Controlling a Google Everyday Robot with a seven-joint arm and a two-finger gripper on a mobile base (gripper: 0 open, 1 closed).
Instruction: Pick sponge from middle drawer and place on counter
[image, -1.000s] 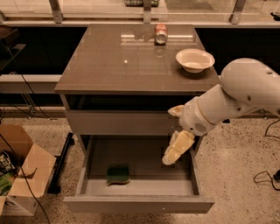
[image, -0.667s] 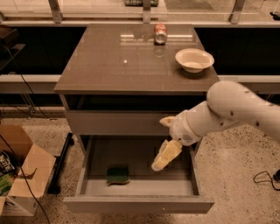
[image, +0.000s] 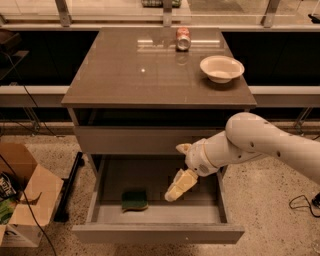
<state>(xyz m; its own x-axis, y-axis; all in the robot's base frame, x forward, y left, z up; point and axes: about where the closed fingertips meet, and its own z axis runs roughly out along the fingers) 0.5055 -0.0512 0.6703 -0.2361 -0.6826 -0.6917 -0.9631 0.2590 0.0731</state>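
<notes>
the end effector (image: 175, 172) hangs inside the open middle drawer (image: 155, 232), above its floor and a little right of its centre. its two pale fingers stand apart with nothing between them, one pointing down toward the drawer floor and the other raised near the closed drawer front (image: 130, 140) just above. the white arm (image: 250, 142) reaches in over the drawer's right wall.

the sponge (image: 134, 200) lies flat on the drawer floor, left of centre and toward the front panel, green face up, well apart from the end effector.

the step in hand looks like the approach to the grasp. to do it well, the end effector should travel left and toward the drawer's front until it is over the sponge. it should then come down with the fingers straddling the short sides, low enough to catch the foam body rather than skim the scouring face. the sponge is soft and slightly curled, so a firm close is likely needed. the wrist should stay below the drawer front above.

the desk (image: 130, 75) over the drawer has bare room on its left half; the bowl (image: 221, 68) and can (image: 183, 38) sit to the right and back.
</notes>
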